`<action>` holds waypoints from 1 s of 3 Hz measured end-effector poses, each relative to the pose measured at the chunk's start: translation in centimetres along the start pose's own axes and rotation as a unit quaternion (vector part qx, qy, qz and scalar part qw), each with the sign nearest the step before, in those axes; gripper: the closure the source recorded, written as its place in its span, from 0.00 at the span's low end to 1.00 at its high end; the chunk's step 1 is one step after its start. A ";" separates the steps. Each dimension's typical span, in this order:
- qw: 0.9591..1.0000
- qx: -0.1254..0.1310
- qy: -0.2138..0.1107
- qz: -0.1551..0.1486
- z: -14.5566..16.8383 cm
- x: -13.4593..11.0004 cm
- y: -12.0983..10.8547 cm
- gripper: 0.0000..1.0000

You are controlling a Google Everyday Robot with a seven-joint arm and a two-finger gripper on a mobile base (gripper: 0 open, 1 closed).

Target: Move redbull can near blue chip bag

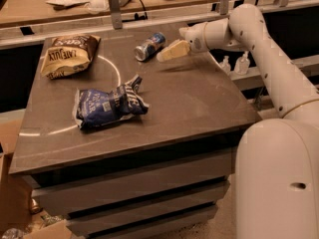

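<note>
- The table (199,108) has a smooth grey shiny top.
- The blue chip bag (107,106) lies left of centre: crumpled dark-blue foil with white lettering.
- The brown chip bag (67,56) lies puffed in the upper left.
- The redbull can (149,46) lies on its side at upper centre, well apart from the blue bag. It is slim, blue and silver.
- The gripper (172,51), a tan wedge, hangs just right of the can. It is spread open.
</note>
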State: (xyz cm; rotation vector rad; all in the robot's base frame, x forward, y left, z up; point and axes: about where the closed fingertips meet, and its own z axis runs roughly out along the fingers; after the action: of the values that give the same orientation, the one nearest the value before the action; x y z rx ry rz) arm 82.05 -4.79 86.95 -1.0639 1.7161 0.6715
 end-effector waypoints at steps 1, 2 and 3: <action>1.000 -0.013 0.008 -0.001 1.2 -0.1 -0.4 0.00; 1.000 -0.025 0.014 -0.003 2.2 -0.3 -0.4 0.00; 0.999 -0.038 0.017 -0.005 3.0 -0.5 -0.1 0.16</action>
State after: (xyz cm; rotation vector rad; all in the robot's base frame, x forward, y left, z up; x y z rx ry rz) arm 83.56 -2.26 86.27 -1.1430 1.7247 0.7202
